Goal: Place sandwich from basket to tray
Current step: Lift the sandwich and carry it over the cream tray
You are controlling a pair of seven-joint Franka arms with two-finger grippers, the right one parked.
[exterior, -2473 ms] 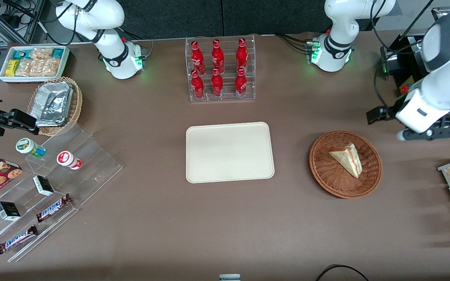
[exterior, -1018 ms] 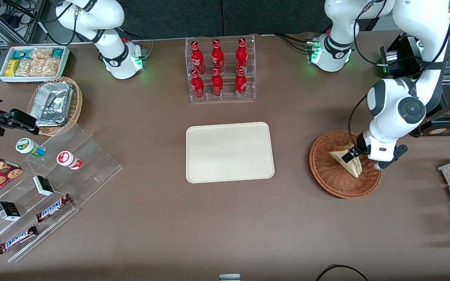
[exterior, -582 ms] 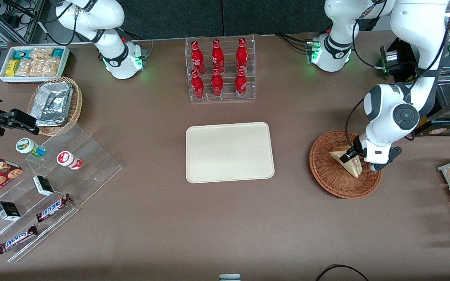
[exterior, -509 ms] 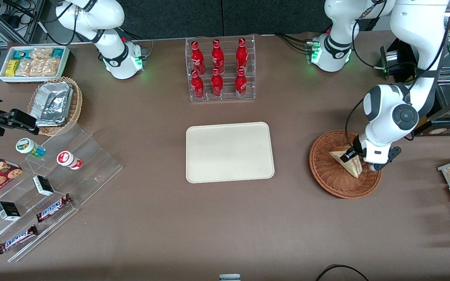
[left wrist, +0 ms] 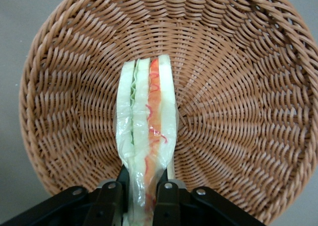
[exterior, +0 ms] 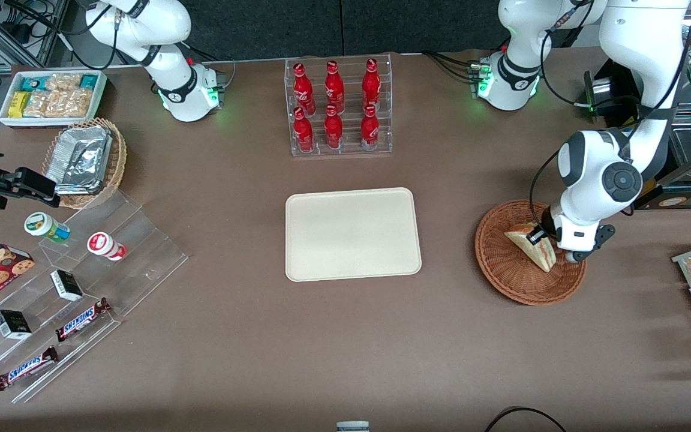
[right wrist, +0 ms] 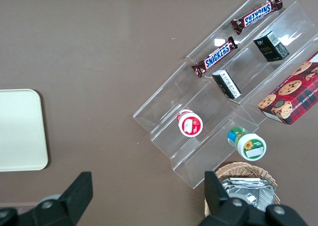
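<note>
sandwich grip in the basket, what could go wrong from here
1. The gripper pinches only one end of the soft sandwich, so it may sag or slip out when lifted.
2. The squeeze could push out the filling.
3. The sandwich lies in the basket; a low sideways carry toward the tray might catch the rim.

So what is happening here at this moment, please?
The left arm's pincer is down in the reddish-brown wicker basket, its fingers closed on the cut edge of the sandwich. The sandwich is not yet lifted out. The cream tray, where it should go, lies beside the basket, toward the parked arm's end.
</note>
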